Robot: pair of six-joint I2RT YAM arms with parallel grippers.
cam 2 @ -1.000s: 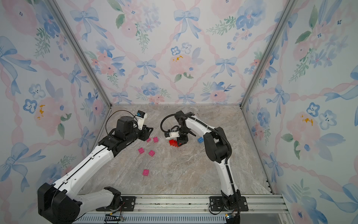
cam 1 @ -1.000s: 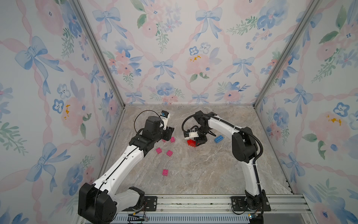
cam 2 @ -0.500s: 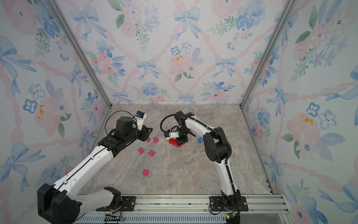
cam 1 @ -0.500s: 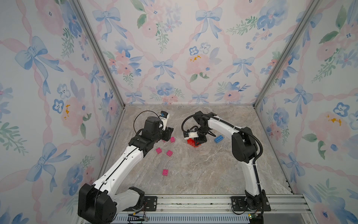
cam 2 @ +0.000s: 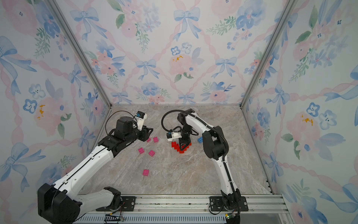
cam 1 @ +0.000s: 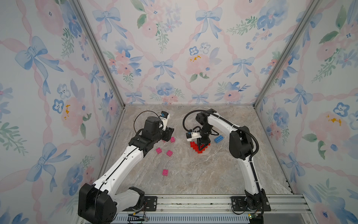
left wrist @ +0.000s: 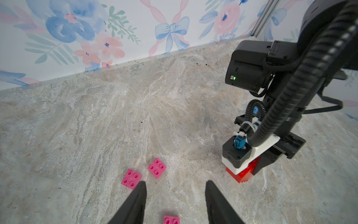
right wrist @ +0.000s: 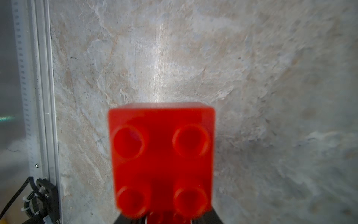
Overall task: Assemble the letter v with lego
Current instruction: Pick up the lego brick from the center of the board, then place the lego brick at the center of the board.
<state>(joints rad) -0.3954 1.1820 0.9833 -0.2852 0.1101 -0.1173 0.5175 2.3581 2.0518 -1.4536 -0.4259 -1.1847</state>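
Observation:
A stepped cluster of red lego bricks (cam 1: 195,147) (cam 2: 176,147) stands mid-floor in both top views. My right gripper (cam 1: 202,147) (cam 2: 184,146) points down into it, its fingers shut on a red brick (right wrist: 162,155) that fills the right wrist view and hides the fingertips. A longer blue brick (cam 1: 219,138) (cam 2: 200,139) lies just right of that gripper. Several pink bricks (cam 1: 158,150) (cam 2: 151,153) lie scattered to the left. My left gripper (cam 1: 170,132) (left wrist: 175,183) hovers open over the far pink ones, holding nothing, with one pink brick (left wrist: 171,220) on the floor between its fingers.
Floral walls close in the marble floor (cam 1: 193,174) on three sides. A metal rail (cam 1: 193,201) carrying both arm bases runs along the front edge. The right arm's wrist and cable (left wrist: 271,77) rise to one side in the left wrist view.
The right gripper's fingers have closed on the red brick at the cluster. The left arm has barely moved.

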